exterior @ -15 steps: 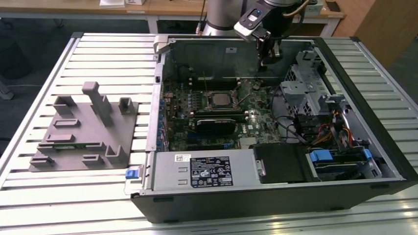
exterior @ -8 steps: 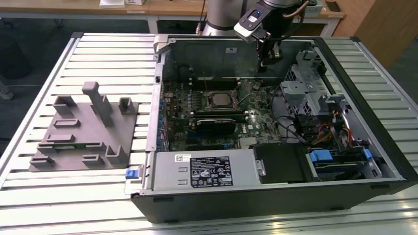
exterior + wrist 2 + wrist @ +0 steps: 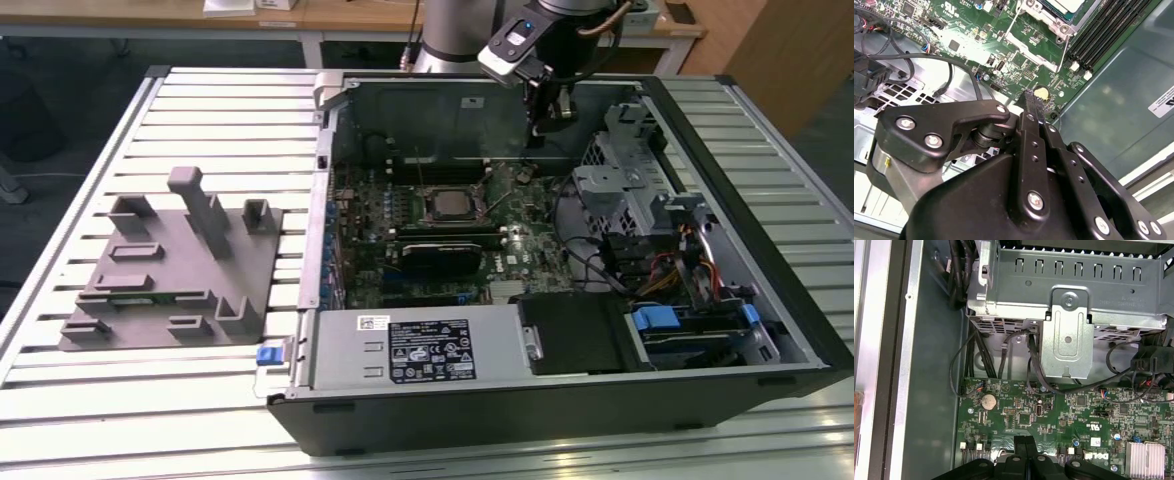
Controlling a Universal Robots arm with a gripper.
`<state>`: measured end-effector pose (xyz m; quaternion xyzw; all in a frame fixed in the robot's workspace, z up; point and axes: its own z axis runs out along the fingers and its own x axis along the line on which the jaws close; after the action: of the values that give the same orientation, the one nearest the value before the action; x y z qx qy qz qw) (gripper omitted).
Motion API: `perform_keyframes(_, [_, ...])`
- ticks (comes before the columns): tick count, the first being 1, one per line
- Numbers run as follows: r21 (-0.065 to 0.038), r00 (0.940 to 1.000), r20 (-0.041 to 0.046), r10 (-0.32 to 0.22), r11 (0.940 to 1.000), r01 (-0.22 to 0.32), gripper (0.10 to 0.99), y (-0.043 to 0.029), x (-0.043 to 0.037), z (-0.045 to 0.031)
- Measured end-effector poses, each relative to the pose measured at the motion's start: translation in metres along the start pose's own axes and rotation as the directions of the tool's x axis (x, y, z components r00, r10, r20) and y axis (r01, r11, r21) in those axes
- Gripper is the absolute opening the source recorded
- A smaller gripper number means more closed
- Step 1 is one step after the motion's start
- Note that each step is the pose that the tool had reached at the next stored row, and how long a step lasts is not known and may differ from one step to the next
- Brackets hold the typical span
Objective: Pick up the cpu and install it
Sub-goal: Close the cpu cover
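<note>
Above the green board (image 3: pixel 527 238) in the computer case (image 3: pixel 534 425), the gripper (image 3: pixel 541 128) hangs, fingers pressed together; the cpu (image 3: pixel 450 206) lies flat on that board

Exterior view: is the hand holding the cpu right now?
No: the cpu lies in the socket on the motherboard, while the hand hangs apart from it.

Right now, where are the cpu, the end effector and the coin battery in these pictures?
cpu (image 3: pixel 451 206), exterior view, middle of its silvery top.
end effector (image 3: pixel 1033 97), second wrist view, midway between its fingertips.
coin battery (image 3: pixel 988 401), first wrist view, centre of its round face.
</note>
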<state>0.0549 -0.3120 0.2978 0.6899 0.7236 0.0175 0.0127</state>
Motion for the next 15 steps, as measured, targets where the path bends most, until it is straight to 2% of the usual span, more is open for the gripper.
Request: perform_keyframes(15, [0.005,1.0000,-0.0002,0.000,1.0000,0.000,0.106,-0.0002,-0.0021,0.0039])
